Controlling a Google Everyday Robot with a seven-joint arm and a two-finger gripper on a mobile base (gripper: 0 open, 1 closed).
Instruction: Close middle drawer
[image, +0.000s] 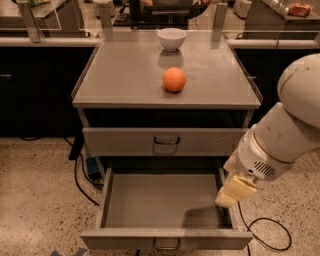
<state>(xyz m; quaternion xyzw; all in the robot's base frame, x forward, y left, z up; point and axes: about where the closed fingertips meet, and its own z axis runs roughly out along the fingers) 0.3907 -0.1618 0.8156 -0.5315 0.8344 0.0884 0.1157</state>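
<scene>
At the bottom centre of the frame, the middle drawer (160, 202) stands pulled fully out toward the viewer, its plain grey tray bare and its low front panel carrying a small dark loop handle (166, 244) at the lower edge. At the lower right, the cream-coloured gripper (234, 191) overlaps the drawer's right side wall and casts a shadow on the tray floor; whether it touches the wall, and whether it is open or closed, cannot be told. The white arm (285, 135) rises from it toward the right edge of the frame. A dark cable (267, 235) loops over the speckled floor (35, 200) just right of the drawer. Above the open tray, at mid-frame, the taller upper drawer (120, 141) sits closed, with a dark handle at its centre. Farther back, the grey worktop (125, 70) bears an orange (174, 79) near its middle and, behind that, a white bowl (171, 38) at its far edge. Dark counters (40, 42) run across the top of the frame.
</scene>
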